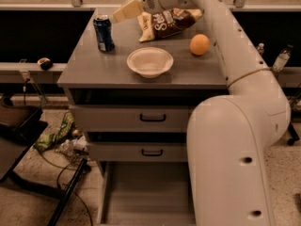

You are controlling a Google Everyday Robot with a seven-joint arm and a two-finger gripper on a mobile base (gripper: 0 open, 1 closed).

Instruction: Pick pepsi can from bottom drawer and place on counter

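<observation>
The pepsi can, dark blue with a silver top, stands upright on the counter near its back left corner. My gripper hovers just right of the can and a little above it, apart from it, open and empty. The bottom drawer is pulled out at the foot of the cabinet, and the part of its tray that shows is bare. My arm covers the drawer's right side.
A white bowl sits mid-counter, a chip bag lies behind it and an orange is to the right. My arm fills the right foreground. Water bottles stand far right. Litter and cables lie on the floor at left.
</observation>
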